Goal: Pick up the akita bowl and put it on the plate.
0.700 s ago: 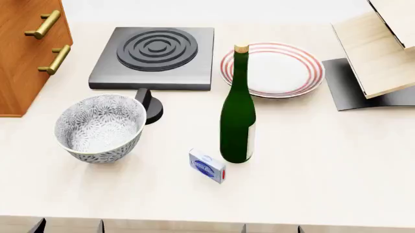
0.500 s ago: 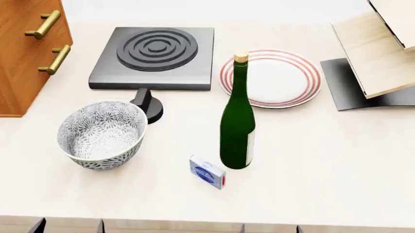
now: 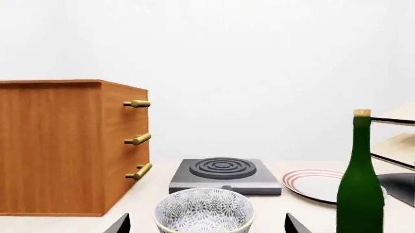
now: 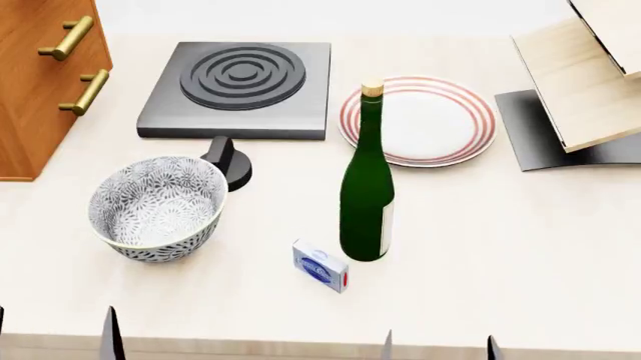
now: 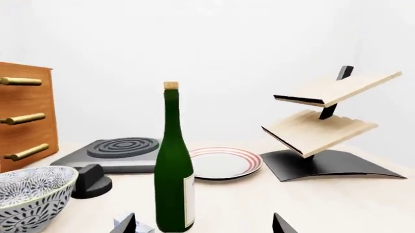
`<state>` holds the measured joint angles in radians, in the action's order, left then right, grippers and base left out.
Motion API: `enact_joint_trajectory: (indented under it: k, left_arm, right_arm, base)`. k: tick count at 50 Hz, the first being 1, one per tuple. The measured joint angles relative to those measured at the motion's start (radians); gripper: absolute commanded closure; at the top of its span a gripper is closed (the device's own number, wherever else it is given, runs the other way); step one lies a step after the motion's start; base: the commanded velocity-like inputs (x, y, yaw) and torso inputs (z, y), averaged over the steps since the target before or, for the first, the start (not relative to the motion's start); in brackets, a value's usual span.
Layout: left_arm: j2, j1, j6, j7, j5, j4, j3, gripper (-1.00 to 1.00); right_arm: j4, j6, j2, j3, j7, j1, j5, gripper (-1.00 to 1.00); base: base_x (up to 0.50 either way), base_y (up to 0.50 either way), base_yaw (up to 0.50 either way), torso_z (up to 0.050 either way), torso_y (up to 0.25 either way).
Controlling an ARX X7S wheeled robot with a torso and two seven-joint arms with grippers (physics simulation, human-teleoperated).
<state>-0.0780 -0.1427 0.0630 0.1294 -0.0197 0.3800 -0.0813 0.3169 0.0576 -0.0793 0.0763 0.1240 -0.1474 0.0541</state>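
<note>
The akita bowl, white with a dense grey-black floral pattern, stands upright on the counter at the left, in front of the stove. The left wrist view shows the akita bowl straight ahead. My left gripper is open, with its fingertips wide apart and short of the bowl. The plate, white with red rings, lies at the back right; the right wrist view has the plate behind the bottle. My right gripper is open and holds nothing. In the head view, both my left gripper and my right gripper show only tips at the near edge.
A tall green bottle stands between bowl and plate, with a small blue-and-white box by its base. A dark stove burner with a black knob sits behind the bowl. A wooden cabinet stands at the left and a tilted wooden rack at the right.
The bowl, plate, bottle and box shifted a little early on, so they sit slightly lower in frame. Both grippers' fingertips have since risen into view at the near edge. The objects have not moved since that early shift.
</note>
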Motion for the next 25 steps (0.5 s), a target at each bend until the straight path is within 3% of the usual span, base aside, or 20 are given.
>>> enact_joint_trajectory:
  k: [25]
  left_arm:
    - [-0.044, -0.134, 0.163, 0.082, 0.048, 0.234, -0.004, -1.0]
  right_arm:
    - [0.249, 0.131, -0.045, 0.01, 0.057, -0.156, 0.007, -1.0]
  base:
    - [0.0, 0.0, 0.0, 0.0, 0.0]
